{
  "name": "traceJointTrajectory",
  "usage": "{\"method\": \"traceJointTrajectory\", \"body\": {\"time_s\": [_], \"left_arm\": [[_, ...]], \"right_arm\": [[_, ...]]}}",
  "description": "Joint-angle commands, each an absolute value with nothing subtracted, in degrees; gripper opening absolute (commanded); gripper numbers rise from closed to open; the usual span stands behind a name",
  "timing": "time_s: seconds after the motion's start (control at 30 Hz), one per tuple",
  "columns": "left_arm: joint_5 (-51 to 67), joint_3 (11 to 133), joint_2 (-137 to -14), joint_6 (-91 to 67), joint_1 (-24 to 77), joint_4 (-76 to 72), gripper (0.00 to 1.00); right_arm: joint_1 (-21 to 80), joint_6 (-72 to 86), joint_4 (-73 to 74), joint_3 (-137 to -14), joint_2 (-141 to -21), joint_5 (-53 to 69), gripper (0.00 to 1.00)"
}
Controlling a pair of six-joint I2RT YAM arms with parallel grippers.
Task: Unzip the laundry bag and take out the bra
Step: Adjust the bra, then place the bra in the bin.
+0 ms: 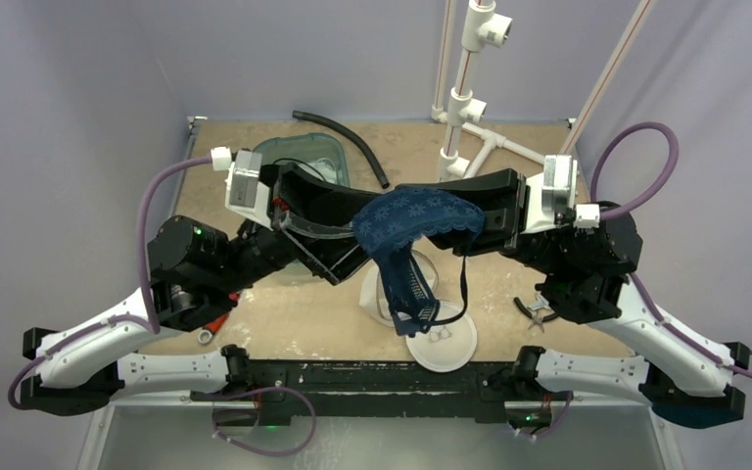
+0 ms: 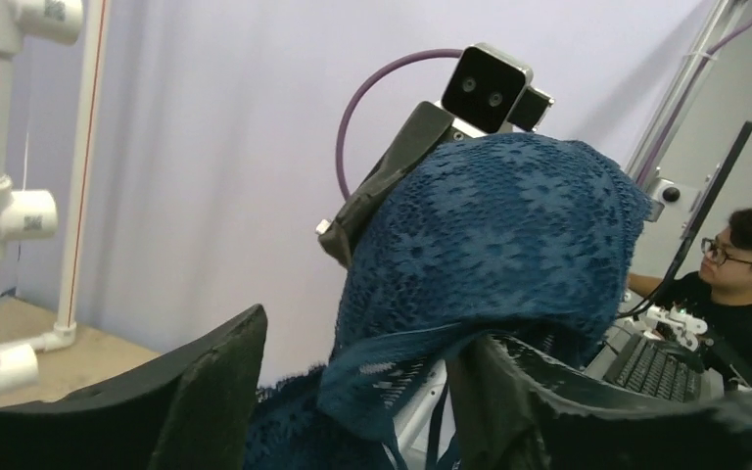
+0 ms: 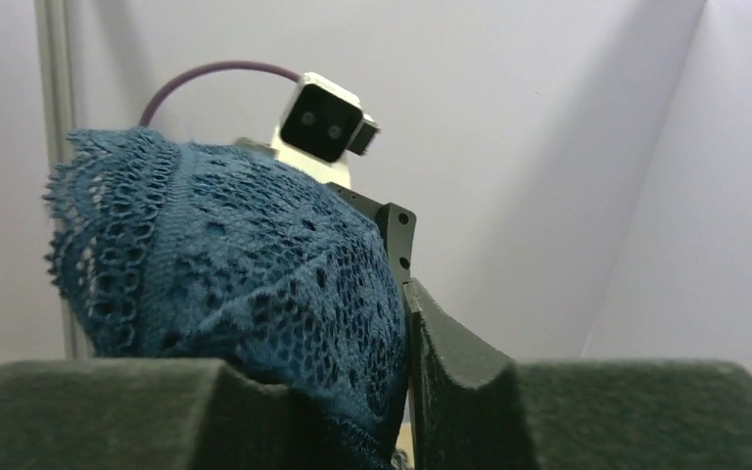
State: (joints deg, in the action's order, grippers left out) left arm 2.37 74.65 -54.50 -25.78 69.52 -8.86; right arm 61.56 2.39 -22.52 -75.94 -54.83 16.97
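Both halves of the job look all but done. The laundry bag (image 1: 384, 294) stands on the table (image 1: 284, 313) beneath the raised arms, its round zip-on top (image 1: 443, 345) flopped open toward the near edge. The blue lace bra (image 1: 416, 220) is out, strung in the air between the two grippers, band and straps hanging over the bag. The right gripper (image 3: 362, 382) pinches the lace between its pads. The left gripper (image 2: 357, 387) has its jaws parted, a cup merely draped over one finger. What's left, I'd judge, is carrying the bra clear and setting it down.
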Motion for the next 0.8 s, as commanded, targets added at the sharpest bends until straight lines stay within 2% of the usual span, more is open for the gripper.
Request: {"method": "traceJointTrajectory", "body": {"time_s": [0.0, 0.1, 0.2, 0.33, 0.5, 0.67, 0.77], "left_arm": [[-2.2, 72.6, -49.8, -25.3, 69.7, -6.1, 0.73], [-6.4, 70.3, -45.8, -25.1, 69.7, -2.8, 0.84], [-11.2, 67.4, -40.9, -25.2, 69.7, -0.2, 0.88], [-20.0, 62.9, -33.7, -26.0, 69.7, 5.4, 0.89], [-28.8, 56.4, -27.1, -26.0, 69.8, 5.7, 0.90], [-31.3, 55.2, -27.3, -23.7, 69.8, 7.9, 0.89], [-31.5, 56.4, -30.3, -23.1, 69.8, 10.8, 0.88]], "right_arm": [[61.7, 0.3, -17.9, -79.5, -53.5, 13.6, 0.23], [61.7, -2.9, -13.9, -81.4, -53.7, 11.5, 0.11], [61.7, -4.5, -9.5, -84.5, -55.0, 9.0, 0.00], [61.7, -6.6, -1.7, -90.4, -58.8, -0.2, 0.00], [62.6, -9.4, 7.7, -98.4, -66.4, -24.9, 0.00], [70.7, -15.3, 8.3, -101.5, -74.4, -52.2, 0.00], [75.4, -20.2, 3.6, -101.0, -78.4, -60.3, 0.00]]}}
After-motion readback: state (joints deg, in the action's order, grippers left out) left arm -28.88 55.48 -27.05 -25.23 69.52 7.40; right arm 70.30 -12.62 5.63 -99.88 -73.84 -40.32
